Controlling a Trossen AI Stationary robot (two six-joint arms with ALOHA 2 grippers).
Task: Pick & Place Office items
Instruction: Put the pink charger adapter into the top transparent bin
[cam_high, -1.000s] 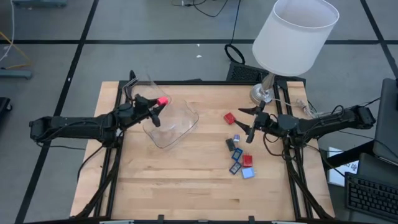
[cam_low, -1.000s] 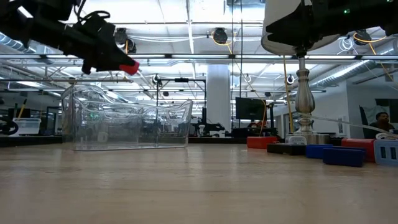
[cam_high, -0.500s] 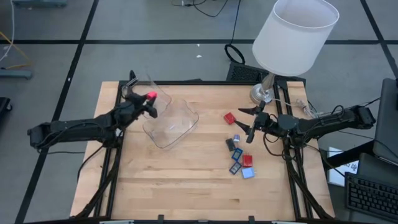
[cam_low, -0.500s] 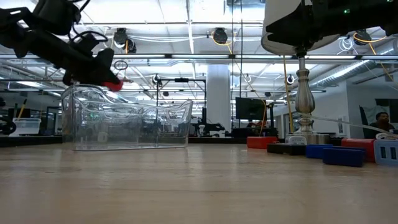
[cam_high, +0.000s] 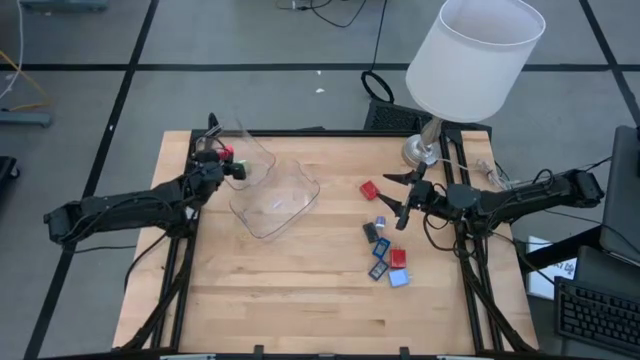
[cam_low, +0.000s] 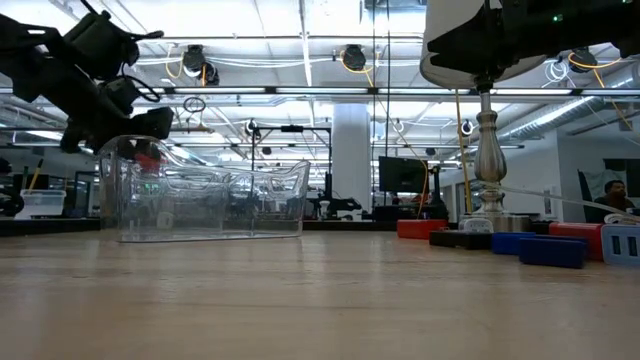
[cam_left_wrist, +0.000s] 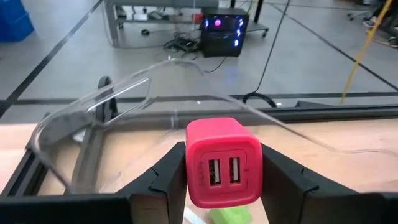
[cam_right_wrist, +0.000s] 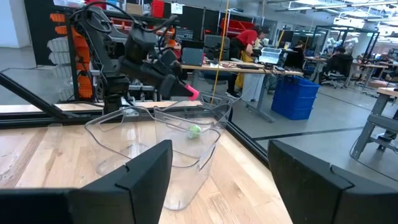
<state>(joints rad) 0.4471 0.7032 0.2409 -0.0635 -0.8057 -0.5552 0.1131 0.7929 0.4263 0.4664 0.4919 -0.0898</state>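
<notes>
1. Left gripper (cam_left_wrist: 222, 180) clamps a red charger (cam_left_wrist: 222, 162) over the far-left rim of the clear bin (cam_high: 275, 205); not dropped yet.
2. One green bit (cam_right_wrist: 194, 130) already lies in the bin, so one item looks done.
3. Right gripper (cam_high: 403, 200) waits wide and empty on the right, beside the pile.
4. Left to move: red piece (cam_high: 369, 188), dark pieces (cam_high: 374, 232), blue pieces (cam_high: 398, 278), red square (cam_high: 398, 258), near the lamp (cam_high: 475, 55).
5. Judgement: early, most items still out on the table (cam_high: 300, 300).
</notes>
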